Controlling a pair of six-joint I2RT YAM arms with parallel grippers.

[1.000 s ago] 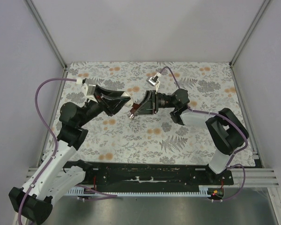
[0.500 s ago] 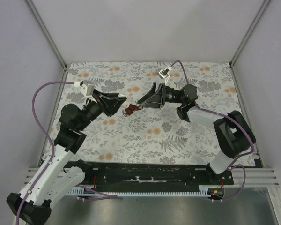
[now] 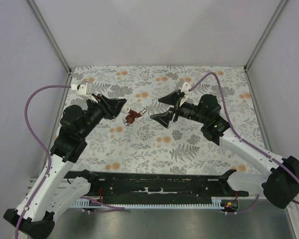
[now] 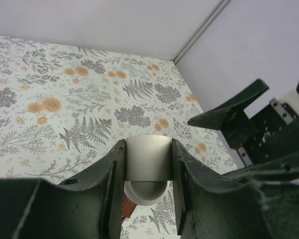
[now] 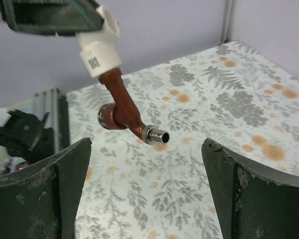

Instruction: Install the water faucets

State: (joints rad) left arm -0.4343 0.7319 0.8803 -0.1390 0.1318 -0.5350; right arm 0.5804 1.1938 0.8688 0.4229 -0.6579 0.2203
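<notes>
Where the left gripper (image 3: 122,110) pinches a white cylindrical fitting (image 4: 148,158) between its jaws, the dark red-brown water faucet (image 3: 134,116) hangs from that fitting's end, just left of centre in the top view, held above the floral table cover (image 3: 189,149). Silvery spout tip (image 5: 157,135): pointing toward the right gripper (image 3: 156,109). Right gripper jaws: spread wide, apart from the faucet, one finger at each lower corner of the right wrist view.

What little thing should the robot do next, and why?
Probably bring the right gripper to the tap to grasp it: the tap already sits in the white fitting the left gripper clamps, and the right gripper stands open, clear of it.
</notes>
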